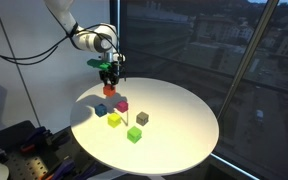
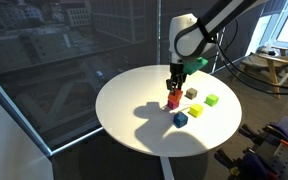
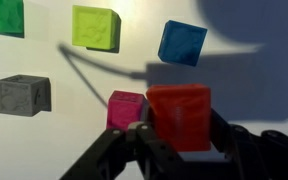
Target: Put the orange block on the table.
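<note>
The gripper is closed on the orange block: in the wrist view its two dark fingers press the left and right faces of the cube. The block looks larger than the other cubes here (it is nearer to the camera), so it seems to be above the table. Its underside touches nothing.

In the wrist view, the magenta cube is at 9 o'clock from the orange block. The orange block partly covers its right edge. Farther at 9 o'clock, well apart, lies the gray cube. The blue cube is at 12 o'clock, and the yellow-green cube is at about 11 o'clock. At 10 o'clock, cut by the corner of the picture, is the green cube.

In an exterior view the arm reaches in from the upper left and the gripper points straight down, with the orange block under it. The block is over the inner part of the round white table. The magenta cube is at 5 o'clock from it, just beside.

In both exterior views the other cubes sit close together on the table.
</note>
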Motion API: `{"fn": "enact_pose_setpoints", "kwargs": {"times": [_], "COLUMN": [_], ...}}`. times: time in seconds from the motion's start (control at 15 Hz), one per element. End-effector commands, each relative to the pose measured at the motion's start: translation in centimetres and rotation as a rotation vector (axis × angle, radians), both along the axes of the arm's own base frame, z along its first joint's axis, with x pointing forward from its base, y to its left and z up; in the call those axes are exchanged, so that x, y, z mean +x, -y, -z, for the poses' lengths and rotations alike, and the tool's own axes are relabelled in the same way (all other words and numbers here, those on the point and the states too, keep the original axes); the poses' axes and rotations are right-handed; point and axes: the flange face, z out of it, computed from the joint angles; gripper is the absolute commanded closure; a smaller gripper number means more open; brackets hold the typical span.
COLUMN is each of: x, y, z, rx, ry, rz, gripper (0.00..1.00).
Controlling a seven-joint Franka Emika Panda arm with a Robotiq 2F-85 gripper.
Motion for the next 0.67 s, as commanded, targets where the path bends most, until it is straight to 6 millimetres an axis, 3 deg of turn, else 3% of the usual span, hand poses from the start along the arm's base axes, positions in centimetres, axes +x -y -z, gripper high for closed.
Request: {"fn": "enact_pose_setpoints", "kwargs": {"times": [0.0, 0.6], "x": [1.5, 3.6], "y": [-0.4, -2.0], "z": [0.3, 2.2], "rx": [-0.043, -0.117], "ry": [-0.029, -0.044], "rz": [0.013, 0.027], "gripper": [0.72, 0.72]}}
